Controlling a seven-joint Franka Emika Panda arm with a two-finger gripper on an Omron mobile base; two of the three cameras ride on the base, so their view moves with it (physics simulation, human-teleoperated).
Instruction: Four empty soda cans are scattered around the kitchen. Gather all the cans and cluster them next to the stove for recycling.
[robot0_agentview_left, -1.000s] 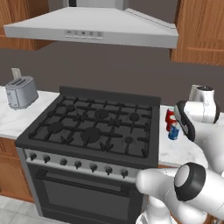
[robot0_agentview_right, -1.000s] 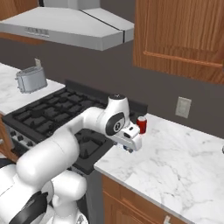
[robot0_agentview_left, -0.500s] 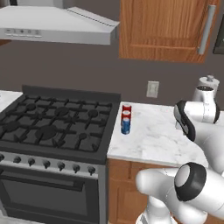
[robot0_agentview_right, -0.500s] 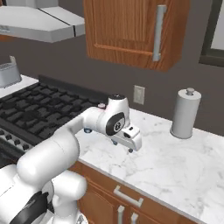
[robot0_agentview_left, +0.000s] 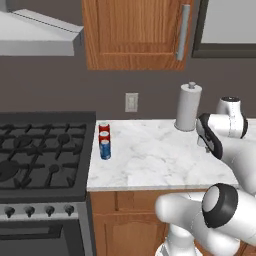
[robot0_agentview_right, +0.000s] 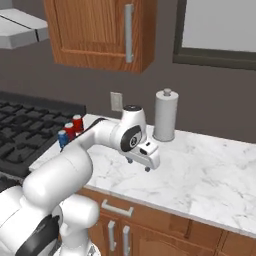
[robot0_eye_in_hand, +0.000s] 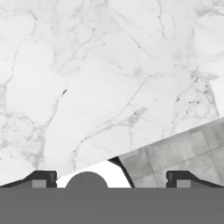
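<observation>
Three small soda cans (robot0_agentview_left: 104, 140) stand in a tight row on the white marble counter (robot0_agentview_left: 150, 162), right beside the black gas stove (robot0_agentview_left: 40, 155). Two are red and the nearest has a blue label. In the right base view the cans (robot0_agentview_right: 70, 130) sit at the stove's (robot0_agentview_right: 20, 130) right edge. My gripper (robot0_agentview_right: 139, 165) hangs open and empty just above the counter (robot0_agentview_right: 200, 175), well to the right of the cans. In the left base view the gripper (robot0_agentview_left: 208, 148) is near the paper towel roll. In the hand view the gripper (robot0_eye_in_hand: 111, 179) looks down on bare marble with nothing between its fingertips (robot0_eye_in_hand: 43, 177).
A white paper towel roll (robot0_agentview_left: 188, 107) stands upright at the back of the counter, also seen behind my hand as the roll (robot0_agentview_right: 165, 116). A wall outlet (robot0_agentview_left: 131, 102) sits above the cans. A wooden wall cabinet (robot0_agentview_left: 135, 32) hangs overhead. The range hood (robot0_agentview_left: 40, 35) is at the upper left.
The base has driven to the right, so stove and cans slide left in both views. The gripper, close beside the cans a second ago, now hangs apart from them, empty.
</observation>
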